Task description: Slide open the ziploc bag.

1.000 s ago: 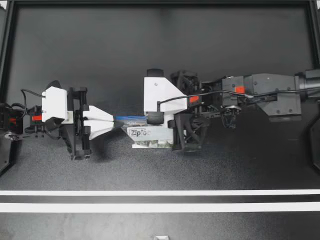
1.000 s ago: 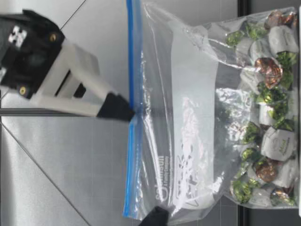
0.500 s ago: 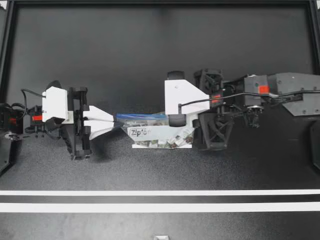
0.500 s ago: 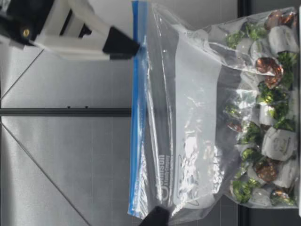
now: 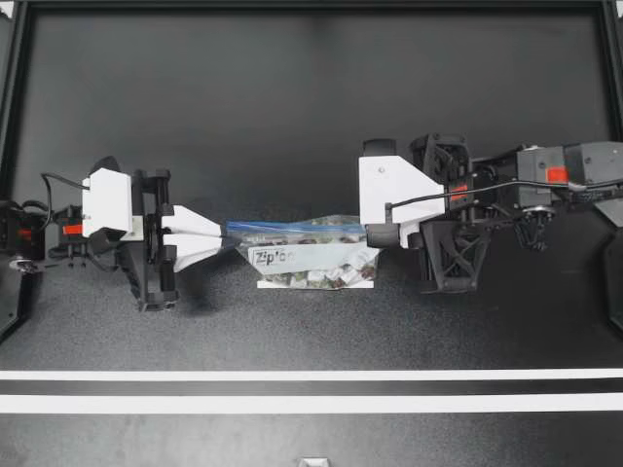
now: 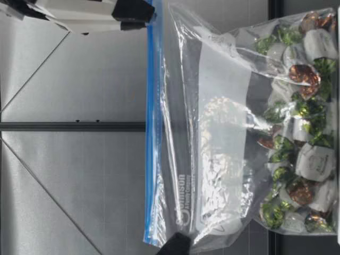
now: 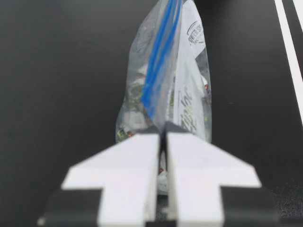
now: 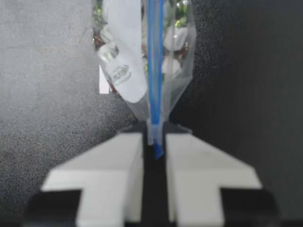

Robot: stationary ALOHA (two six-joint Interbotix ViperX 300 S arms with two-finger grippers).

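Note:
A clear ziploc bag [image 5: 311,257] of wrapped candies stands on the black table, its blue zip strip [image 5: 292,227] on top. My left gripper [image 5: 227,239] is shut on the bag's near corner [image 7: 163,135], just below the strip. My right gripper [image 5: 369,233] is shut on the strip's opposite end. In the low view the bag [image 6: 223,133] hangs upright between the two, with the candies [image 6: 303,133] heaped at its base. My right gripper [image 6: 146,11] meets the strip [image 6: 151,133] at its far end, and one left fingertip [image 6: 175,245] shows at the near corner.
Two white tape lines [image 5: 311,375] run across the table in front of the bag. Black frame rails [image 5: 8,117] border the table at the back and sides. Bare black surface lies behind and in front of the bag.
My right gripper has slid along the blue strip from about its middle to its far end, away from my left gripper. The left gripper and the bag's base have stayed put.

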